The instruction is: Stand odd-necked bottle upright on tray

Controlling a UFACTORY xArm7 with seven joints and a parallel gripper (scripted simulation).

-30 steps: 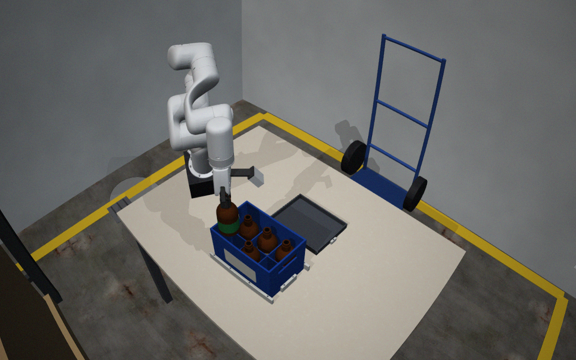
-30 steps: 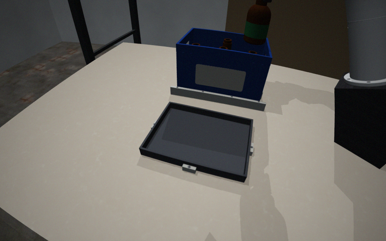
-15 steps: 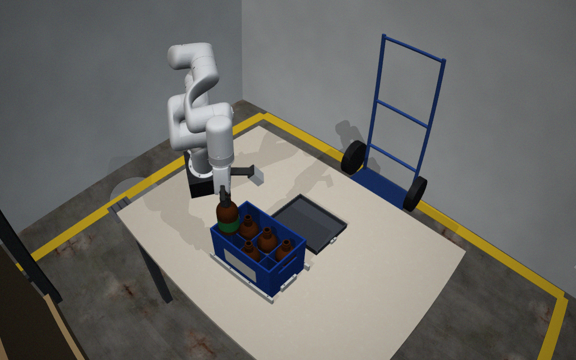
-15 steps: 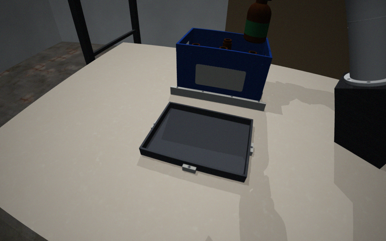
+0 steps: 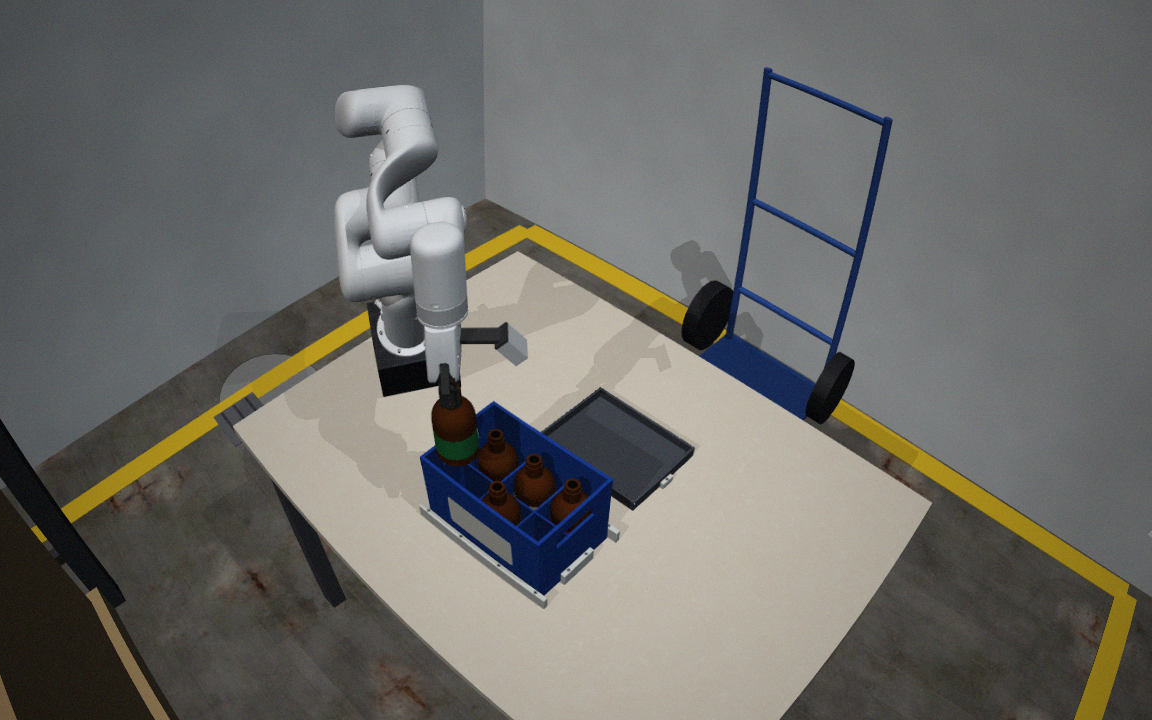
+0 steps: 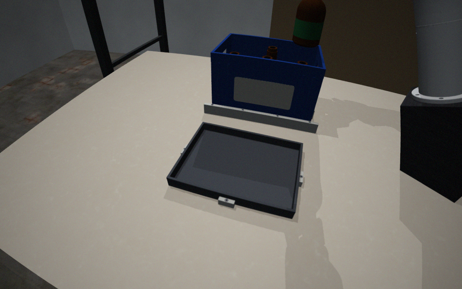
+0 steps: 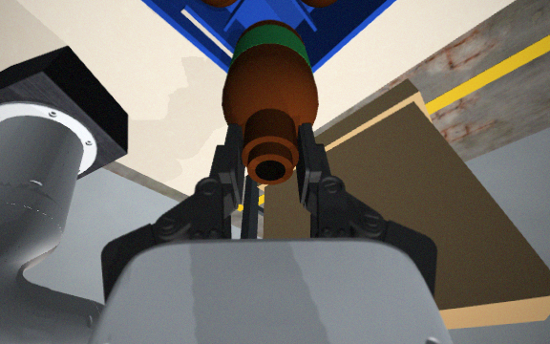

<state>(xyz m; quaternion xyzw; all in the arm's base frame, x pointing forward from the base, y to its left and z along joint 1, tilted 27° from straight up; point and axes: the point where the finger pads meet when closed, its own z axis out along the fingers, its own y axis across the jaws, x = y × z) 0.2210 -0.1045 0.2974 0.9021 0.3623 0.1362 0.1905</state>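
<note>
In the wrist view's centre, the black metal fingers are clamped on the neck of a brown, green-banded bottle [image 5: 455, 431] [image 6: 309, 27] [image 7: 270, 86], its mouth between them, its body beyond their tips

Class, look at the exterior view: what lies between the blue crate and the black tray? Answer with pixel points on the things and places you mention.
In the exterior view, a grey metal rail [image 6: 259, 117] on the tabletop lies between the blue crate [image 5: 517, 537] [image 6: 221, 86] and the black tray [image 5: 647, 495] [image 6: 196, 187].

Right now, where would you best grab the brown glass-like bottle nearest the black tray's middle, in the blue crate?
Probably by its narrow neck, from straight above: the brown bottle stands upright, and the blue crate's walls surround its wide body.
</note>
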